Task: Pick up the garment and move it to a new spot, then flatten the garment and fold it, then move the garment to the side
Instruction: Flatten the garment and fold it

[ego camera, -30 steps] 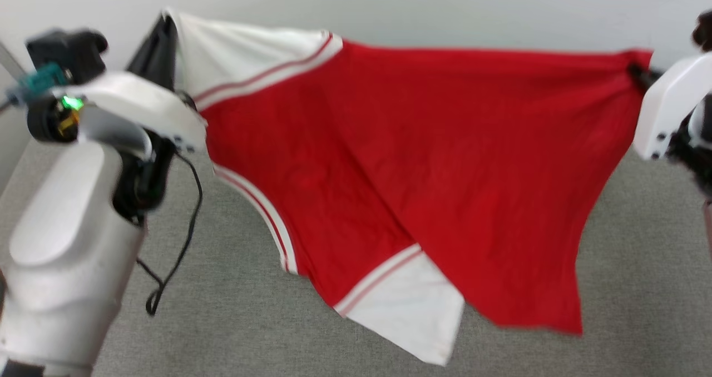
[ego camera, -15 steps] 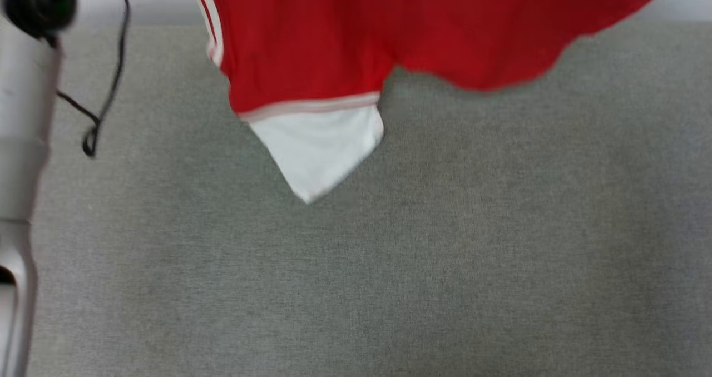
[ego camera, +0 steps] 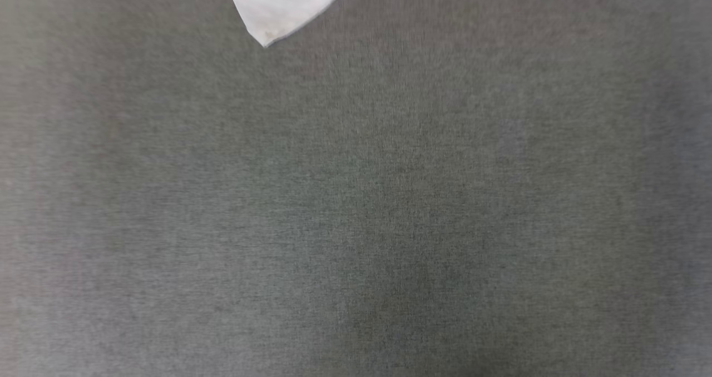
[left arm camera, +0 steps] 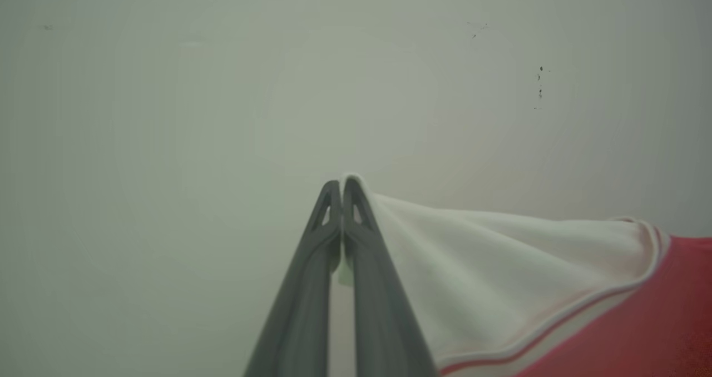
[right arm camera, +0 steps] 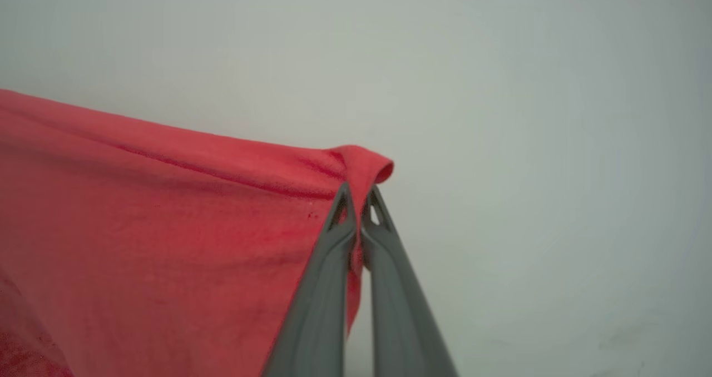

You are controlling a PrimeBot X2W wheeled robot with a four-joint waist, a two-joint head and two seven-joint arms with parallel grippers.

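Garment (right arm camera: 167,227) is up in the air, pinched at two spots. My left gripper (left arm camera: 340,185) has its fingers pressed together on the tip of a white sleeve (left arm camera: 500,266). In the left wrist view the cloth drapes off to the right, past red-and-white trim into red fabric. My right gripper (right arm camera: 359,193) is clamped tight on a bunched red edge, with a small fold poking up above the fingertips. Red fabric spreads left and down across the right wrist view. Both grips sit in front of a plain pale wall (left arm camera: 167,88). In the head view I get a white corner of cloth (ego camera: 283,4) at the top edge, left of centre, over the grey textured surface (ego camera: 356,199). That frame is blurred, so I can't tell if the corner touches the surface.
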